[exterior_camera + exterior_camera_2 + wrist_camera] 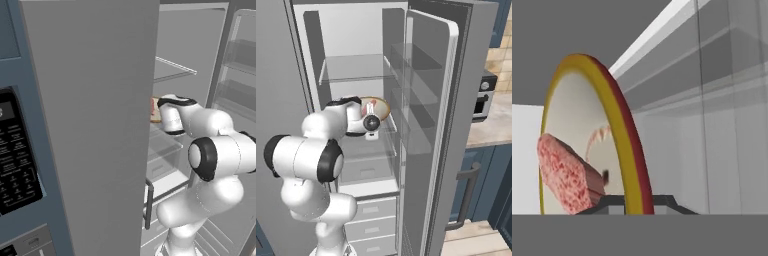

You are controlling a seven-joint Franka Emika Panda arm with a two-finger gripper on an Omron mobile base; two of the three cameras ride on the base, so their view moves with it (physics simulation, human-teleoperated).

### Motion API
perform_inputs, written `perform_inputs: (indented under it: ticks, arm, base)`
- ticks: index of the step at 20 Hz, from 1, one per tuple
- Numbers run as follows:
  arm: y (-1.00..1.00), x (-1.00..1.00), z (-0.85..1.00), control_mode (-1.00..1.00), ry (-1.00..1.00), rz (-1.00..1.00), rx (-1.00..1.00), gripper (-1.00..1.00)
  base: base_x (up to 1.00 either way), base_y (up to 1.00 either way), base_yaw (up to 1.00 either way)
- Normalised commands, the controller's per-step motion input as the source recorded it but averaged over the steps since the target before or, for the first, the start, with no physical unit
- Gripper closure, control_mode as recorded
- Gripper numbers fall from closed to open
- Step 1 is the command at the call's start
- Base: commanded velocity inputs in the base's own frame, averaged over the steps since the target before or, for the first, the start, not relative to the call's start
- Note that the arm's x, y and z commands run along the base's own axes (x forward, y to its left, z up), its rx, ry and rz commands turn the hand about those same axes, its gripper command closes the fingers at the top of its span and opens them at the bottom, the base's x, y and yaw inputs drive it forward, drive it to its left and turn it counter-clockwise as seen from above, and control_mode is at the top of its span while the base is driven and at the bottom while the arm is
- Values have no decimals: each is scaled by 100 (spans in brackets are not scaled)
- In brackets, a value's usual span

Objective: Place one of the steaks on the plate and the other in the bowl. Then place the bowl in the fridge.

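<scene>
**Bowl held inside the open fridge**

The arm reaches into the fridge point(466, 75), whose door stands wide open, and the gripper point(372, 131) sits at mid-height between the glass shelves. It has the bowl point(377, 107) with it. In the hand view the bowl's rim point(624, 150) runs right down between the finger tips at the bottom of the picture, one dark tip point(609, 201) on the inside of the wall, the other on the outside. So the fingers are drawn in narrow and pinching the bowl by its rim, not spread wide.

A steak point(564, 175) lies in the bowl, pinkish-red with pale streaks, resting against the cream inside close to the gripped edge. From the right base view a bit of red shows in the bowl above the wrist. From the left base view the bowl point(155, 112) peeks out past the edge of the grey fridge door point(95, 125), just beside the hand. Whether the bowl touches a shelf point(356, 67) I cannot tell.
</scene>
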Motion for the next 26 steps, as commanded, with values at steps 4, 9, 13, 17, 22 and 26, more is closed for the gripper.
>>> perform_inputs:
  ticks: [4, 9, 13, 17, 22, 26]
  arm:
    - [0, 36, -22, -100, 0, 0, 0, 100]
    - [17, 17, -1, -100, 0, 0, -1, -100]
    - [12, 1, 14, -100, 0, 0, -2, -100]
    - [0, 0, 18, -100, 0, 0, 0, -100]
    - [0, -34, 24, -100, 0, -1, 0, -100]
    - [-3, -96, 50, -100, 0, -8, -1, -100]
  base:
    - [0, 0, 0]
    - [0, 0, 0]
    - [0, 0, 0]
    - [0, 0, 0]
    - [0, 0, 0]
    - [0, 0, 0]
